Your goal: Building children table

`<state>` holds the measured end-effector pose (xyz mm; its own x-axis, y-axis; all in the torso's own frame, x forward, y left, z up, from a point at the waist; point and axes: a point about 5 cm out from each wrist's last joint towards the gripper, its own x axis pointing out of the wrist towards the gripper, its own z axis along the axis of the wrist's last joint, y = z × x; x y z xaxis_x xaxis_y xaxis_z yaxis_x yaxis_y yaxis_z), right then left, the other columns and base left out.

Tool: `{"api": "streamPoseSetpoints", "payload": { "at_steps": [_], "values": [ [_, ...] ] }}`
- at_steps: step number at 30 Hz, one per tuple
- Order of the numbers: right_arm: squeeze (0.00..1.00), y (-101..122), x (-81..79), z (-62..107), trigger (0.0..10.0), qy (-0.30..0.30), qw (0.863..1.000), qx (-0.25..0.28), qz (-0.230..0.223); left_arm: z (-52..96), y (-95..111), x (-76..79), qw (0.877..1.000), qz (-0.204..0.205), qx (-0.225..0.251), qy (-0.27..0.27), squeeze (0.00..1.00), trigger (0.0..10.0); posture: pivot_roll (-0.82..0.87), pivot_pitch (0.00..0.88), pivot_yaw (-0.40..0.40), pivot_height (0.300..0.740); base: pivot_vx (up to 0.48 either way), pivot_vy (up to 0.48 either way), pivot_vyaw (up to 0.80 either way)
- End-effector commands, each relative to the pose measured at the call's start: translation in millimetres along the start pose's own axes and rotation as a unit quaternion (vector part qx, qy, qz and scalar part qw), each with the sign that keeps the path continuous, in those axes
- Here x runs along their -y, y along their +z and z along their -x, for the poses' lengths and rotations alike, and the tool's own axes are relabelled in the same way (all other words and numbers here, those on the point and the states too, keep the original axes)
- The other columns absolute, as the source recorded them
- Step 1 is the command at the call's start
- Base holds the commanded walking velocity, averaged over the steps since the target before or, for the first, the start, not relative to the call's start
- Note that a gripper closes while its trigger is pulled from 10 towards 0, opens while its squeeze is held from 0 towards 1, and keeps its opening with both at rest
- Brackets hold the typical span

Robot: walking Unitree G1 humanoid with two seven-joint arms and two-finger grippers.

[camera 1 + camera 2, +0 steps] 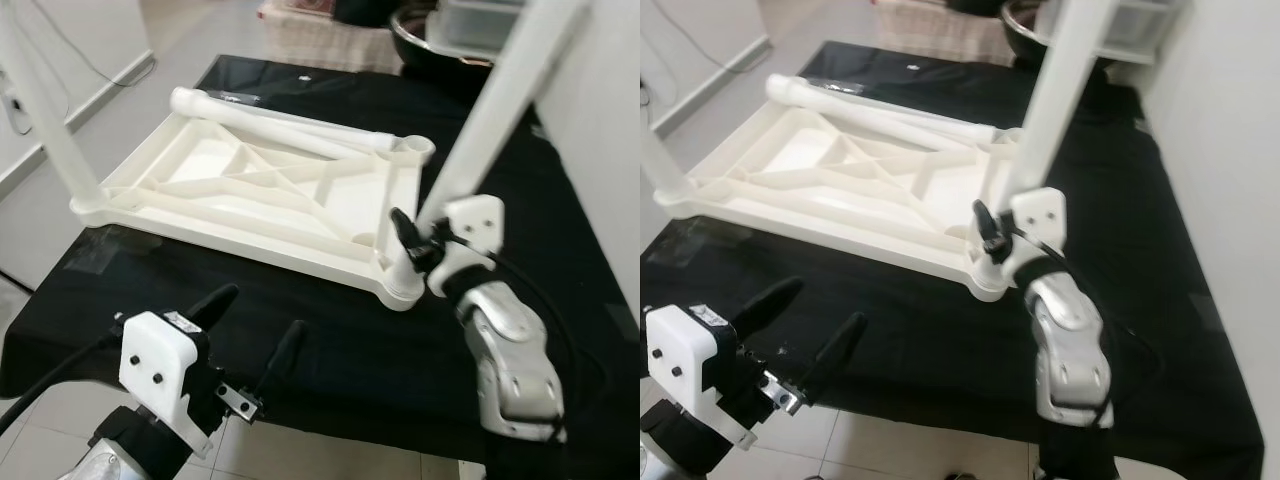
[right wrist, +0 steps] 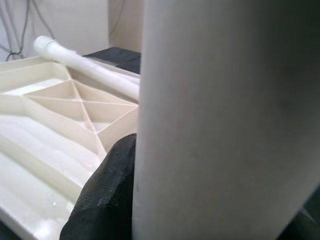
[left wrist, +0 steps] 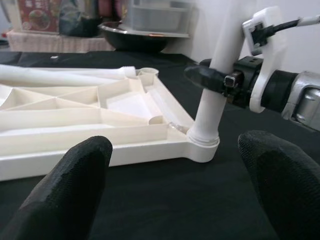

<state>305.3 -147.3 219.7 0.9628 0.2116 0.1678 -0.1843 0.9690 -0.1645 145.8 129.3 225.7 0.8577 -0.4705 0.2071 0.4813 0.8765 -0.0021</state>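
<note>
A white children's table top (image 1: 250,190) lies upside down on a black-covered table (image 1: 330,330). One white leg (image 1: 40,110) stands in its near left corner. A second white leg (image 1: 500,100) stands tilted in the near right corner socket (image 1: 400,290), and my right gripper (image 1: 415,245) is shut on it just above the socket. In the right wrist view that leg (image 2: 225,125) is pressed against a black finger (image 2: 107,195). A third leg (image 1: 290,125) lies loose along the top's far side. My left gripper (image 1: 250,330) hovers open at the table's near edge, apart from the parts.
A dark bowl (image 1: 430,35) and a clear container (image 1: 480,20) sit beyond the table's far end. A white wall (image 1: 600,100) runs close along the right side. Tiled floor (image 1: 300,450) lies below the near edge. Cables (image 1: 90,60) hang by the left wall.
</note>
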Motion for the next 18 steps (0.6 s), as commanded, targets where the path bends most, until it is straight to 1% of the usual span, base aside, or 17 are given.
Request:
{"api": "streamPoseSetpoints", "payload": {
  "at_steps": [1,2,3,4,5,6,7,8,9,10,11,12,13,15,16,17,18],
  "values": [
    [0.0,-25,-4.5,-0.3,0.0,0.006,0.997,-0.074,0.027,1.3,-1,0.3,1.0,0.002,-0.003,0.001,0.0,10.0,0.19,0.21,-0.105,0.74,0.0,0.0,0.0],
    [0.0,-25,-4.5,-0.3,0.0,0.006,0.997,-0.074,0.027,1.3,-1,0.3,1.0,0.002,-0.003,0.001,0.0,10.0,0.19,0.21,-0.105,0.74,0.0,0.0,0.0],
    [0.0,-28,-2.9,0.3,6.2,0.009,0.996,-0.082,0.023,1.4,-2,0.7,1.0,0.003,-0.004,0.0,0.0,10.0,0.19,0.21,-0.105,0.74,0.0,0.0,0.0],
    [0.0,-28,-3.9,0.8,10.0,0.016,0.997,-0.078,0.024,1.4,-2,0.8,1.0,0.003,-0.004,0.0,0.0,10.0,0.19,0.21,-0.105,0.74,0.0,0.0,0.0],
    [1.0,-26,-2.4,1.3,10.0,0.018,0.997,-0.07,0.027,1.5,-2,1.1,1.0,0.004,-0.005,0.0,0.0,10.0,0.19,0.207,-0.104,0.74,0.0,0.0,0.0],
    [1.0,-25,0.9,0.5,10.0,0.024,0.997,-0.069,0.024,1.6,-2,1.2,1.0,0.004,-0.005,0.0,0.0,10.0,0.19,0.207,-0.104,0.74,0.0,0.0,0.0],
    [1.0,-25,2.2,-1.8,10.0,0.041,0.997,-0.063,-0.002,1.7,-2,1.4,1.0,0.005,-0.004,0.001,0.0,10.0,0.19,0.206,-0.106,0.74,0.0,0.0,0.0],
    [1.0,-22,5.4,-3.6,10.0,0.042,0.997,-0.056,-0.017,1.7,-2,1.6,1.0,0.005,-0.005,0.001,0.0,10.0,0.19,0.205,-0.107,0.74,0.0,0.0,0.0],
    [1.0,-22,5.4,-3.6,10.0,0.042,0.997,-0.056,-0.017,1.7,-2,1.6,1.0,0.005,-0.005,0.001,0.0,10.0,0.19,0.205,-0.107,0.74,0.0,0.0,0.0],
    [1.0,-19,9.0,-6.3,10.0,0.046,0.998,-0.047,-0.022,1.6,-2,1.7,1.0,0.005,-0.005,0.001,0.0,10.0,0.19,0.205,-0.107,0.74,0.0,0.0,0.0],
    [1.0,-12,7.2,-10.5,10.0,0.092,0.995,-0.025,-0.042,1.6,-2,1.9,1.0,0.006,-0.005,0.001,0.0,10.0,0.19,0.205,-0.107,0.74,0.0,0.0,0.0],
    [1.0,-7,9.8,-14.3,10.0,0.136,0.99,-0.004,-0.032,1.5,-2,2.4,1.0,0.007,-0.005,0.001,0.0,10.0,0.19,0.204,-0.108,0.74,0.0,0.0,0.0],
    [1.0,-4,15.3,-17.6,10.0,0.222,0.975,0.014,-0.016,1.3,-3,3.3,1.0,0.009,-0.004,0.001,0.0,10.0,0.19,0.206,-0.11,0.74,0.0,0.0,0.0],
    [1.0,-5,18.2,-18.6,10.0,0.234,0.972,0.013,-0.01,1.2,-3,3.5,1.0,0.009,-0.003,0.001,0.0,10.0,0.19,0.206,-0.11,0.74,0.0,0.0,0.0],
    [0.92,-4,19.5,-19.1,10.0,0.268,0.963,0.014,-0.018,1.3,-3,3.6,1.0,0.009,-0.003,0.001,0.0,10.0,0.19,0.208,-0.108,0.74,0.0,0.0,0.0],
    [0.92,-4,19.5,-19.1,10.0,0.268,0.963,0.014,-0.018,1.3,-3,3.6,1.0,0.009,-0.003,0.001,0.0,10.0,0.19,0.208,-0.108,0.74,0.0,0.0,0.0],
    [0.92,-3,20.2,-19.4,10.0,0.288,0.957,0.015,-0.023,1.5,-3,3.7,1.0,0.009,-0.003,0.001,0.0,10.0,0.19,0.208,-0.108,0.74,0.0,0.0,0.0]
  ]
}}
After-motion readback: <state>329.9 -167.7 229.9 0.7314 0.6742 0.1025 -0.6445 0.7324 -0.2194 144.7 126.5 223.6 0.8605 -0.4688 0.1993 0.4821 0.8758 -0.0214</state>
